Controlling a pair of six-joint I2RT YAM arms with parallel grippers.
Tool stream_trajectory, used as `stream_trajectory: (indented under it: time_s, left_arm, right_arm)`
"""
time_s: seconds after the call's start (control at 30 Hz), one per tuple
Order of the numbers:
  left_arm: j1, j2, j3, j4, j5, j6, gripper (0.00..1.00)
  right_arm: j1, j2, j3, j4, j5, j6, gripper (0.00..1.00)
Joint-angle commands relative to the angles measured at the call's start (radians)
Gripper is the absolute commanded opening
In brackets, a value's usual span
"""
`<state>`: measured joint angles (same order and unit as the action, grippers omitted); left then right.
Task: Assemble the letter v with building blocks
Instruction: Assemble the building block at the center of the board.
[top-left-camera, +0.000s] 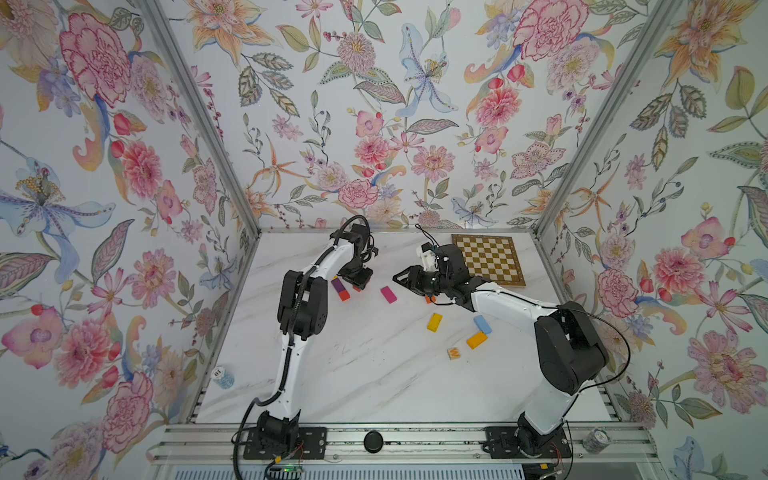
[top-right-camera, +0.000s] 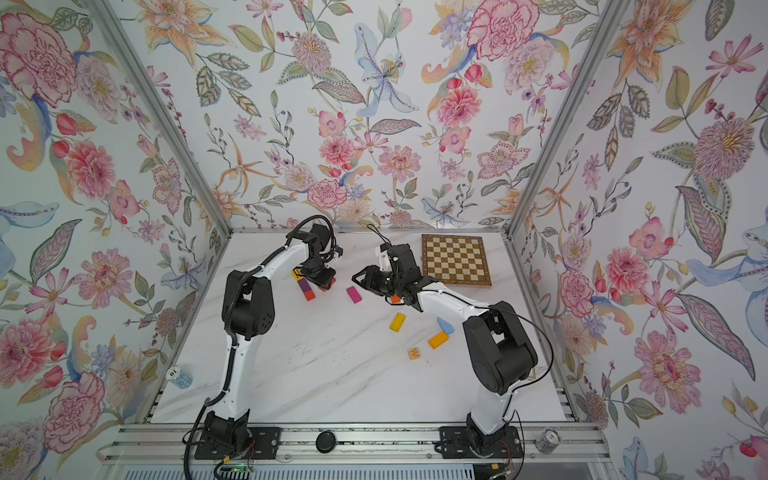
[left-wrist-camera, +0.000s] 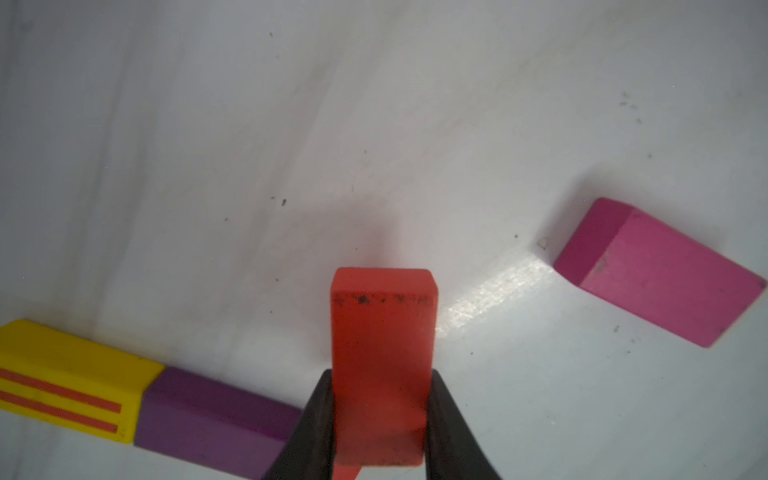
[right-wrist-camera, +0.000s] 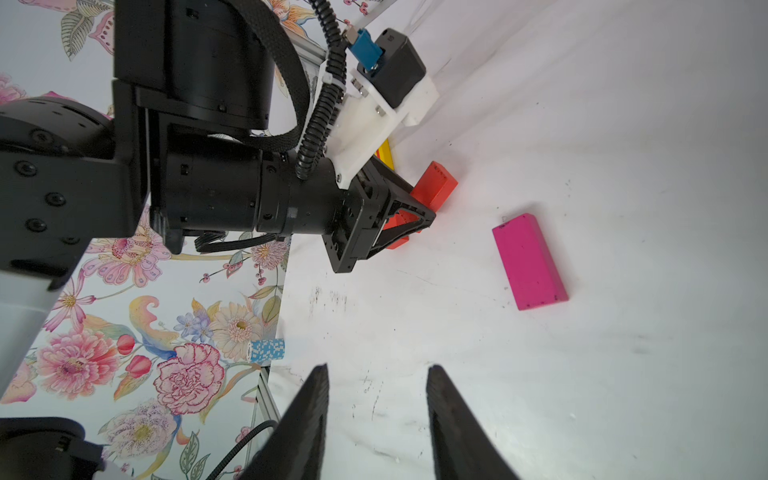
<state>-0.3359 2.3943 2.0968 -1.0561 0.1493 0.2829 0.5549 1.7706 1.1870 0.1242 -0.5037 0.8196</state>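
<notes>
Left pincer: The left gripper (left-wrist-camera: 380, 374) is clamped tight on the long sides of a red block (left-wrist-camera: 382, 332). The block juts past its tips, low over the marble table (top-left-camera: 374, 374). Whether it rests there cannot be told.
Beside the pincer: A purple block (left-wrist-camera: 208, 419) lies just beside one finger, butted end to end with a striped yellow block (left-wrist-camera: 70, 374) farther out. This row looks like one arm of the letter v.
Ahead and aside: A magenta block (left-wrist-camera: 660, 274) lies loose, apart from the held piece.
Right pincer: The right gripper (right-wrist-camera: 376, 370) hangs partly open and empty, facing the left one across the magenta block.
Farther out: A plain yellow block (top-left-camera: 434, 322), a light blue block (top-left-camera: 482, 324), an orange block (top-left-camera: 476, 340) and a W cube (top-left-camera: 454, 353) lie well apart, unused.
Risk: With the purple block so close, the opening jaws could nudge it and break the row. A release above the table could let the red block skid off its angle. The right arm, reaching for the magenta block, could clip the left.
</notes>
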Motion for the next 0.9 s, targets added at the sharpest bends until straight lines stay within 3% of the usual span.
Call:
stream_trajectory:
  time_s: [0.0,0.33,0.87]
  left_arm:
    - [0.006,0.027,0.026,-0.034,-0.019,0.034,0.10]
    - [0.006,0.040,0.026,-0.040,-0.049,0.034,0.16]
    - [0.005,0.030,0.035,-0.038,-0.063,0.015,0.49]
  right_arm:
    - [0.000,-0.008,-0.015,-0.003,0.011,-0.007,0.41]
    - [0.000,-0.002,-0.015,-0.001,0.009,-0.005,0.41]
    - [0.000,0.007,-0.004,0.000,0.004,-0.002,0.41]
